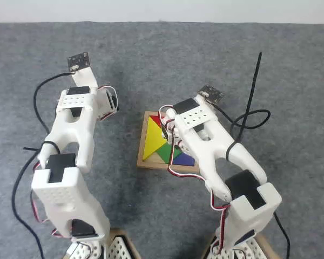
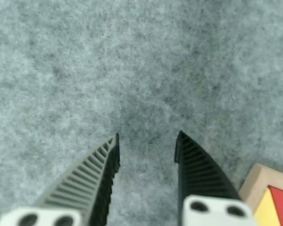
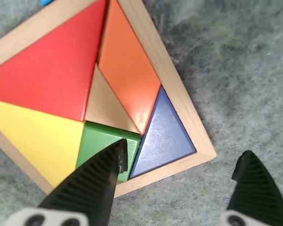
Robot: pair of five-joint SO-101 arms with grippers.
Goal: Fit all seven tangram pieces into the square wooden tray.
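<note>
Carpet (image 1: 151,65), grey, lies open round square wooden tray (image 1: 142,137) mid-frame; R gripper (image 3: 185,149) spread over its dark-blue triangle (image 3: 162,136) corner; L gripper (image 2: 148,135) spread over bare carpet.

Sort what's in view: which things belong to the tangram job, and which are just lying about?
Job: wooden tray; in it red triangle, yellow triangle, orange parallelogram, blue triangle, green piece; right gripper, open above the tray; left gripper, open beside the tray.
Lying about: grey carpet; black cable.
</note>
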